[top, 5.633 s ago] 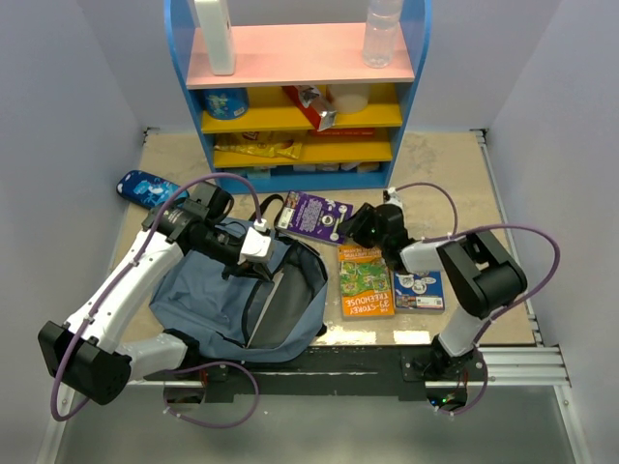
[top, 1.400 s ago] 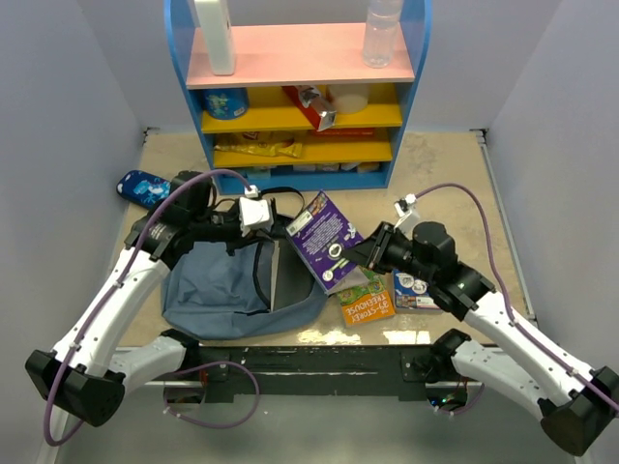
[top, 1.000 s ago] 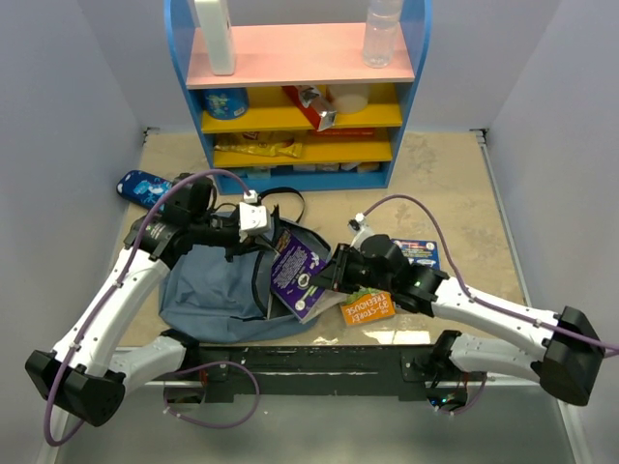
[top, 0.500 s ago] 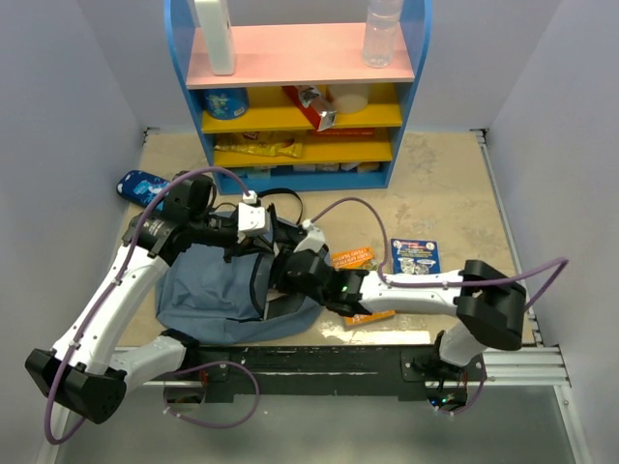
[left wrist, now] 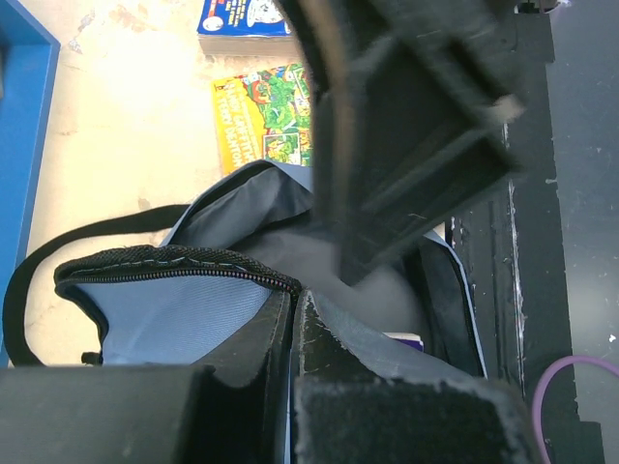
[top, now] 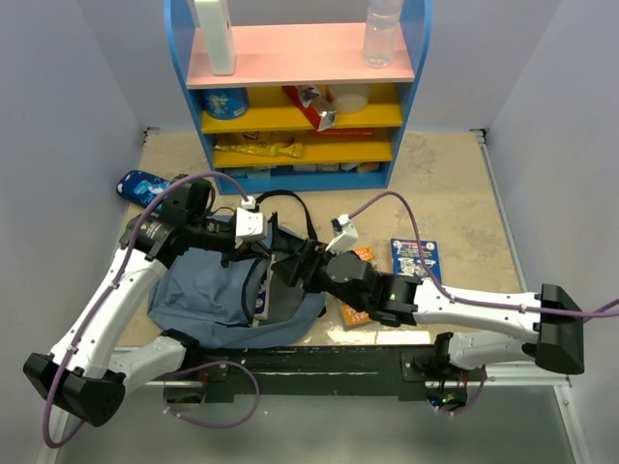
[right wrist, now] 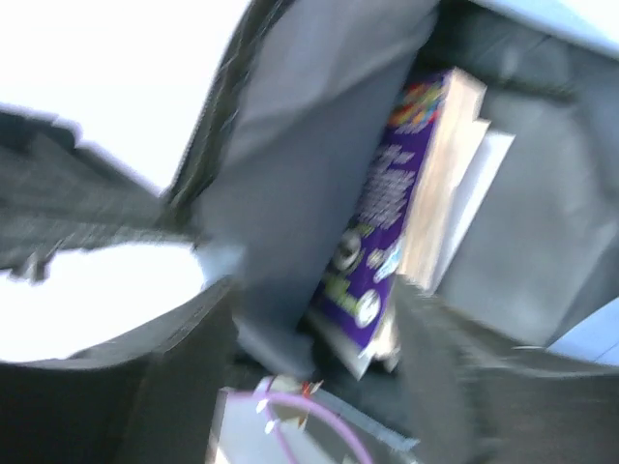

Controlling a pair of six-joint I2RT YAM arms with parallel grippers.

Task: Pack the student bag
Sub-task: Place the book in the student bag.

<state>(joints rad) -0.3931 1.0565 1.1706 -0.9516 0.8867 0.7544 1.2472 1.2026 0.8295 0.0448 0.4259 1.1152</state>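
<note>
My left tool is fully closed on the zipper rim of the bag and holds the opening up. The bag lies on the table at the near left, with its mouth facing right. My right tool sits at that mouth with its fingers spread wide, gripping nothing. A purple book stands on edge inside the bag, leaning on the grey lining, beyond and between my right fingers. Just right of the bag, an orange book lies partly under my right arm. A blue-and-white book lies further right. A blue pouch lies at the far left, near the shelf.
</note>
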